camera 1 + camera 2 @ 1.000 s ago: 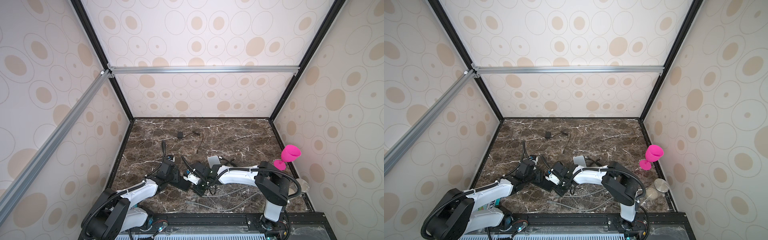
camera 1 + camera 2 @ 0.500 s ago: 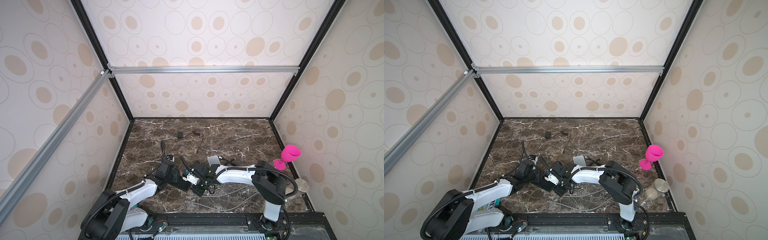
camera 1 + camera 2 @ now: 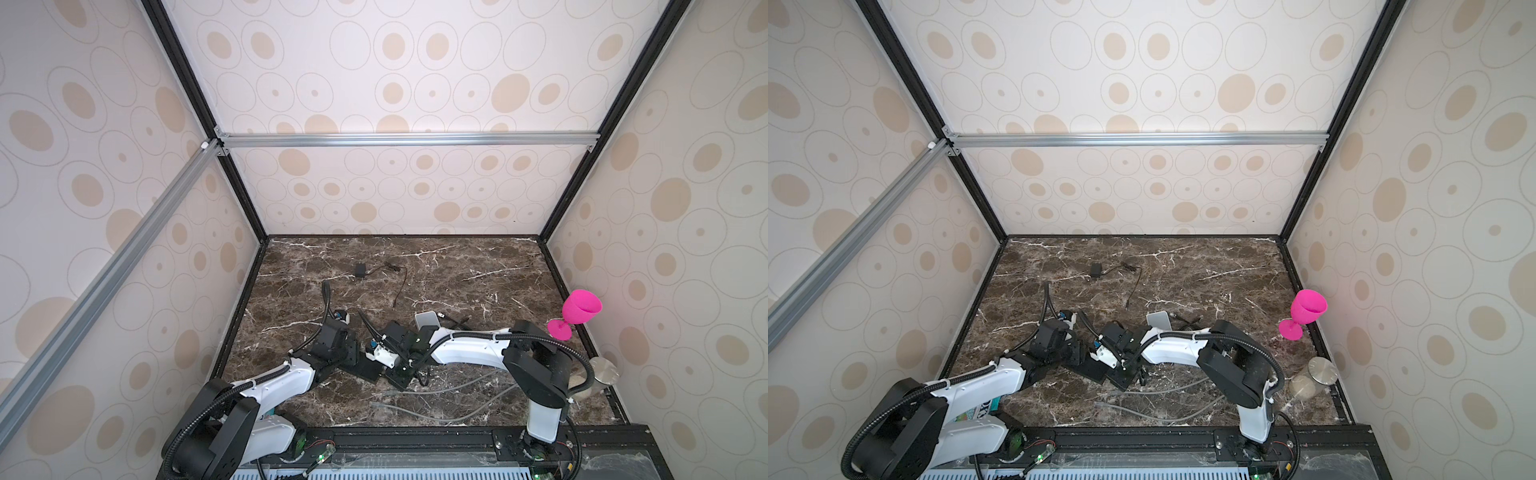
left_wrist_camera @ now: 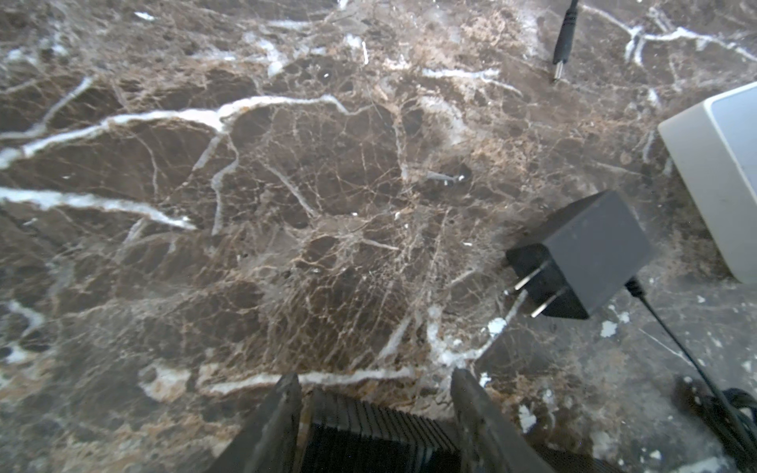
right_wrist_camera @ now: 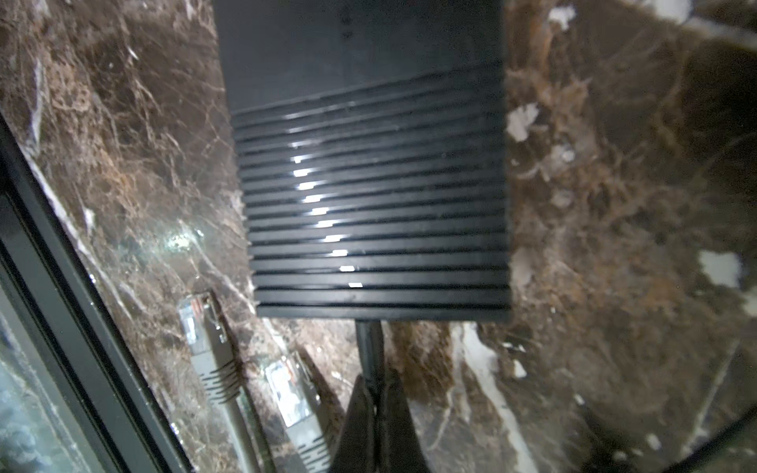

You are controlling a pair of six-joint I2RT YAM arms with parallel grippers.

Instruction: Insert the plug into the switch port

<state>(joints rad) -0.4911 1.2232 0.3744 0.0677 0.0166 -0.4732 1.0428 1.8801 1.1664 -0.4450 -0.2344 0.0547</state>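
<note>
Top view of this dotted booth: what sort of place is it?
Likely a robot test cell: two white robot arms at one edge, patterned screen walls on an aluminium frame, marble tabletop.

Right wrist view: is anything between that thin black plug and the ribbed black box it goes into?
Nothing visible. The plug, pinched in the shut right gripper, touches the switch at its near edge. Two grey network connectors lie off to one side. The port itself is hidden.
</note>
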